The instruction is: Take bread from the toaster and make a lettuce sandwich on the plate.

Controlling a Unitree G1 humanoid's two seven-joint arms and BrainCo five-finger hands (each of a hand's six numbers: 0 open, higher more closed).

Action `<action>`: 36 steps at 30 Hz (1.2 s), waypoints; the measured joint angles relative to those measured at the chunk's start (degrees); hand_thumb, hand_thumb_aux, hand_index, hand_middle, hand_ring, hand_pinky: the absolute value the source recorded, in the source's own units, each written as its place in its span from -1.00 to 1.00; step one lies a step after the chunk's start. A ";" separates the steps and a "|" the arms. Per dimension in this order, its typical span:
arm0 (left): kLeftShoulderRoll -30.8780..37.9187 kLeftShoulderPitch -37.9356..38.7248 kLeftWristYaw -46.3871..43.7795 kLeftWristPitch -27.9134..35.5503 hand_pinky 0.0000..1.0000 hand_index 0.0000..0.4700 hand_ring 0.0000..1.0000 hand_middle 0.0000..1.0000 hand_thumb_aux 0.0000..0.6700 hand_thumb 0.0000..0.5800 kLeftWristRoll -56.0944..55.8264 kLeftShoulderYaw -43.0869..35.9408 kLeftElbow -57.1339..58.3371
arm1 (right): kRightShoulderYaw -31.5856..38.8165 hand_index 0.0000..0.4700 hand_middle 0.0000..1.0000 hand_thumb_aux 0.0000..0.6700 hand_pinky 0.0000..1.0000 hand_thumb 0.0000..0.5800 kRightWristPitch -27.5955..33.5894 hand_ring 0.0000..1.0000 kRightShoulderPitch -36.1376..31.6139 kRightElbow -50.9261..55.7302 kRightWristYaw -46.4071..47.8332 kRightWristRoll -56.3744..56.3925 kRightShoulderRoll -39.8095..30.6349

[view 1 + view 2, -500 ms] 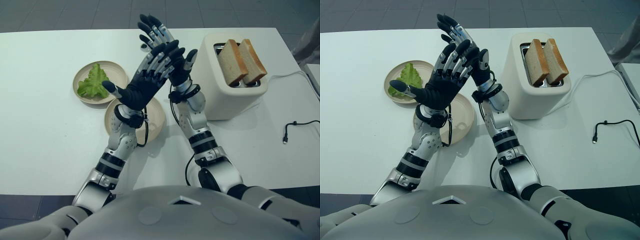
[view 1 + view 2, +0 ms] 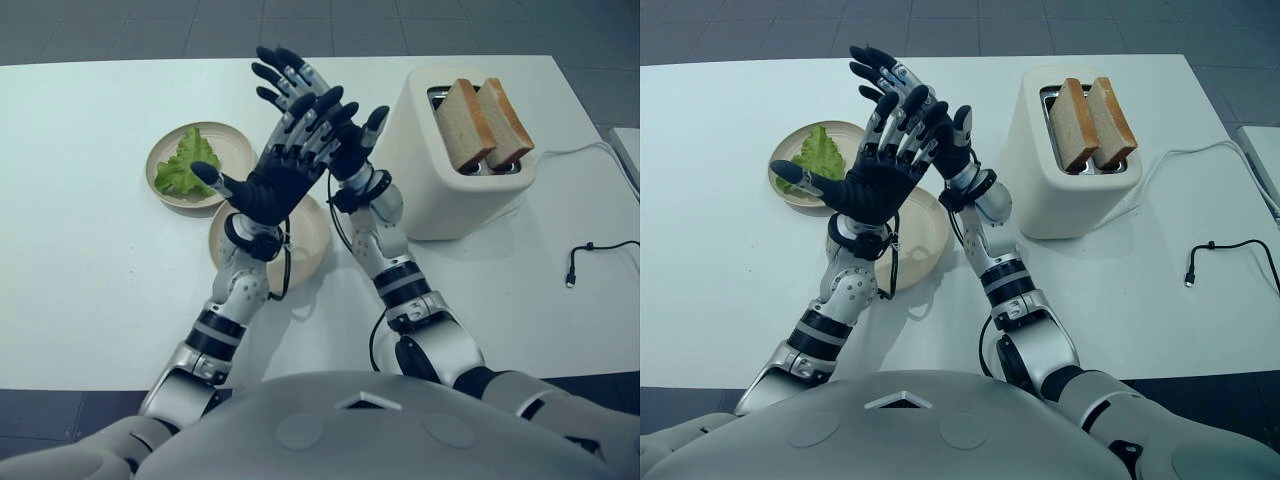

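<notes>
Two slices of bread [image 2: 485, 122] stand upright in the slots of a cream toaster [image 2: 455, 190] at the right of the white table. A lettuce leaf [image 2: 186, 165] lies on a small beige plate [image 2: 232, 143] at the left. A second, bare beige plate [image 2: 315, 236] sits nearer me, partly hidden by my arms. My left hand [image 2: 282, 170] is raised above that plate, fingers spread, holding nothing. Behind it my right hand [image 2: 300, 85] is also raised and open, between the plates and the toaster.
A white cable [image 2: 590, 150] runs from the toaster toward the table's right edge. A black cable with a plug [image 2: 585, 258] lies at the right front.
Both raised hands have shifted a little to the left, away from the toaster. The bread, the lettuce and the plates have not moved.
</notes>
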 measured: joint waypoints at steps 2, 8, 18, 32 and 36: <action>0.05 0.09 0.00 0.08 -1.00 -1.00 -1.00 -1.00 -1.00 -1.00 0.00 0.00 0.00 | 0.01 -1.00 -1.00 -1.00 -1.00 -1.00 0.30 -1.00 0.00 0.30 0.80 0.76 0.00; 0.05 0.26 0.00 -0.26 -1.00 -1.00 -1.00 -1.00 -1.00 -1.00 0.24 0.00 0.00 | -0.28 -1.00 -1.00 -1.00 -1.00 -1.00 0.78 -1.00 -0.15 0.83 0.81 1.03 0.11; -1.33 -4.38 4.90 -8.43 -1.00 -1.00 -1.00 -1.00 -1.00 -1.00 21.67 4.57 0.63 | -5.23 -1.00 -1.00 -1.00 -1.00 -1.00 3.57 -1.00 0.61 -6.54 -9.94 -6.68 -2.14; -0.91 -8.36 14.64 -16.10 -1.00 -1.00 -1.00 -1.00 -1.00 -1.00 31.75 22.48 5.38 | -13.82 -1.00 -1.00 -1.00 -1.00 -1.00 12.11 -1.00 11.90 -35.95 -22.45 -23.96 -17.69; 1.18 -9.89 18.01 -18.97 -1.00 -1.00 -1.00 -1.00 -1.00 -1.00 38.25 25.84 11.15 | -18.64 -1.00 -1.00 -1.00 -1.00 -1.00 22.35 -1.00 17.89 -51.56 -16.75 -7.69 -24.58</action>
